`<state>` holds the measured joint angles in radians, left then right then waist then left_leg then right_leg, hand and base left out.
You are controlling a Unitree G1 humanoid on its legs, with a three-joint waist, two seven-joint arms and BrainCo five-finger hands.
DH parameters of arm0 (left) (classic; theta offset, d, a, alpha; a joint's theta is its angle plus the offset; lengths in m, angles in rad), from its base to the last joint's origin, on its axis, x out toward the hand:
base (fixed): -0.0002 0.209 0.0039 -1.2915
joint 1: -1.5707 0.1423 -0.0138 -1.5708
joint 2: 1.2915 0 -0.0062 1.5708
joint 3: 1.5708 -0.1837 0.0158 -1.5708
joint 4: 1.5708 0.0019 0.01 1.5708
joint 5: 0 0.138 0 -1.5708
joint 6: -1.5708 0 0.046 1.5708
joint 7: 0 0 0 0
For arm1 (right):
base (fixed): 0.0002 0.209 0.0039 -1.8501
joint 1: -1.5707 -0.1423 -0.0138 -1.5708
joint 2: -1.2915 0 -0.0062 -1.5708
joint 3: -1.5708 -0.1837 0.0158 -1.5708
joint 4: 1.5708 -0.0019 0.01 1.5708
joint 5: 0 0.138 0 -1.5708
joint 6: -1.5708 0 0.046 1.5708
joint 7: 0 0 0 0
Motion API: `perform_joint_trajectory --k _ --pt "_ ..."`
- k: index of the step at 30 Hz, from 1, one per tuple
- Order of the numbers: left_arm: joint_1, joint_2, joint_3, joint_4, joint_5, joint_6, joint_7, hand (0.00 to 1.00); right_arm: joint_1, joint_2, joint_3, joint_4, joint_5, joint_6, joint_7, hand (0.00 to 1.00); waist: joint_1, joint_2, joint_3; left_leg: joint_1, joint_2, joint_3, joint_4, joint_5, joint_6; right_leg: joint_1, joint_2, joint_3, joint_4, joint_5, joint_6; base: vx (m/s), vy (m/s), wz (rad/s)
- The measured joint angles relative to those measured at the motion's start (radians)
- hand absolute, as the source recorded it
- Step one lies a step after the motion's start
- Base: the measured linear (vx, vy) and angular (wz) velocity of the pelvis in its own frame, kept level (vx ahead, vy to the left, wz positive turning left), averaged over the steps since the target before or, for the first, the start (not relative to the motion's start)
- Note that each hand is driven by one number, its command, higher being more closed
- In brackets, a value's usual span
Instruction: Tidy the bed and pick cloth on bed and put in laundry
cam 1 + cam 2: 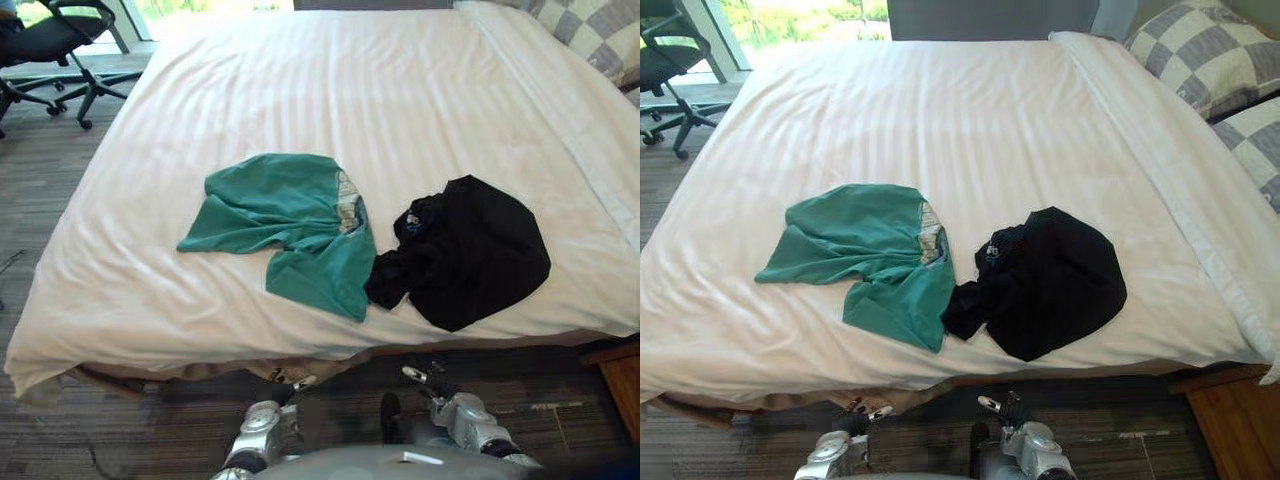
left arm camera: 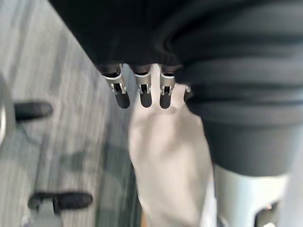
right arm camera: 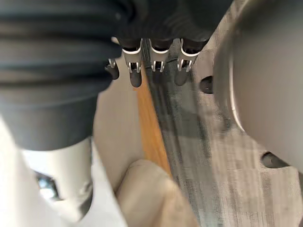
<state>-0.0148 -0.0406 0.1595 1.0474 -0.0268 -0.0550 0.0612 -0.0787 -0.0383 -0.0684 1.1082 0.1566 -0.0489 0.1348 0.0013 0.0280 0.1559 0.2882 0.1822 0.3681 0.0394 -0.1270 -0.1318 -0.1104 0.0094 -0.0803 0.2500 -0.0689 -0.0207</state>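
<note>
white bed (image 1: 330,80), green cloth (image 1: 290,225), black cloth (image 1: 470,250), checked pillows (image 1: 1205,50)

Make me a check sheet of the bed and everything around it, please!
Surface: white bed, mostly smooth, faint creases.
Job's things: green cloth and black cloth, crumpled near the bed's near edge, meeting each other.
Clutter: nothing seen.
Hands: left hand and right hand low over the floor, fingers relaxed, holding nothing.
Cables: thin black cable on the carpet at the lower left.
Surroundings: checked pillows at the far right; office chair on grey carpet at the far left.
</note>
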Motion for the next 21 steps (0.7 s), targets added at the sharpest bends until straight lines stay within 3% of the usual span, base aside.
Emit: perform_joint_trajectory --k 3,8,16,21 --pt "0.006 0.010 -0.001 -0.002 -0.045 0.012 -0.012 0.00 -0.002 0.003 0.007 0.000 0.021 0.002 -0.007 0.00 0.010 -0.019 -0.007 -0.010 -0.020 0.040 0.004 0.006 -0.001 0.000 -0.012 0.014 -0.035 0.000 0.000 0.03 0.009 -0.21" --pt "0.016 0.038 0.005 -0.002 -0.229 0.043 0.030 0.00 0.009 0.004 -0.030 0.000 0.175 0.018 -0.076 0.00 0.014 -0.017 -0.006 -0.014 -0.039 0.067 0.003 0.006 -0.001 0.002 -0.020 0.033 -0.077 0.014 0.015 -0.01 0.016 -0.15" --pt "0.041 0.063 0.160 -0.001 -0.457 0.067 0.121 0.00 0.090 -0.001 -0.272 -0.017 0.291 0.030 -0.219 0.00 0.013 -0.015 -0.004 -0.025 -0.032 0.095 -0.006 0.006 -0.001 0.007 -0.021 0.011 -0.115 0.046 0.021 -0.05 -0.005 0.06" --pt "0.063 0.074 0.336 -0.005 -0.639 0.065 0.201 0.00 0.158 -0.007 -0.486 -0.128 0.318 0.017 -0.316 0.00 0.013 -0.016 -0.004 -0.029 -0.018 0.133 -0.040 0.005 -0.002 0.013 -0.011 -0.016 -0.152 0.067 0.012 -0.12 -0.036 0.11"
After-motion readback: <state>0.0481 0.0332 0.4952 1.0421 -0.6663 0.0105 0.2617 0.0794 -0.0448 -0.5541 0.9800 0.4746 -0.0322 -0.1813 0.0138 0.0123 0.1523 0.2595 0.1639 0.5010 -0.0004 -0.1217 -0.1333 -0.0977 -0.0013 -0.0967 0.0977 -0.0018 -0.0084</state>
